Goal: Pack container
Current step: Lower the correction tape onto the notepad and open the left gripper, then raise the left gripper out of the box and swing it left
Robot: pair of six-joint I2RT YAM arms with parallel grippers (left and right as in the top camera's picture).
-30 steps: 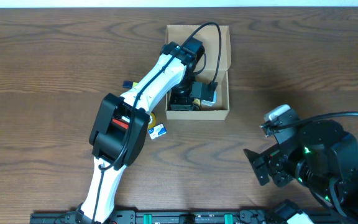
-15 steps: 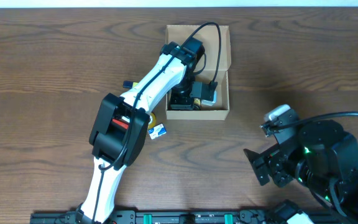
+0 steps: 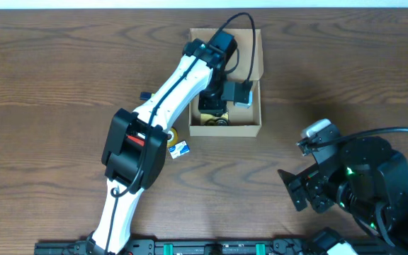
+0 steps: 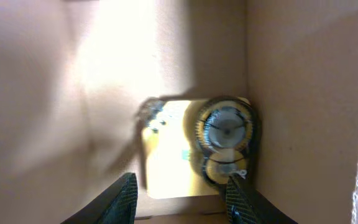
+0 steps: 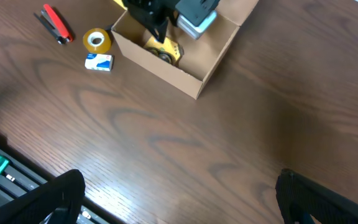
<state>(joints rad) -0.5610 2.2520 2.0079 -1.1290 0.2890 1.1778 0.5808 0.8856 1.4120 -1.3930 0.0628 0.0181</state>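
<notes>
The tan cardboard box (image 3: 241, 130) sits at the upper middle of the overhead frame on the brown wooden table (image 3: 62, 64), with its flap folded back toward the top edge; the white left arm (image 3: 168, 92) runs up from the lower left and dips into it; in the left wrist view the left gripper (image 4: 180, 186) hangs inside the box with its two dark fingers (image 4: 126, 198) parted and nothing between them, so it grips nothing; beyond the fingers, a yellow card with two round pieces (image 4: 225, 140) lies on the box floor against the right-hand wall; just outside the box's lower-left corner a small roll of tape (image 5: 97, 40) rests on the table, with a small blue-and-white packet (image 5: 98, 61) just below it and a red tool (image 5: 55, 23) further toward the upper left of the right wrist frame; the right gripper (image 5: 180, 180) sits at the lower right of the overhead frame, well apart from the box, its fingers spread wide and empty.
</notes>
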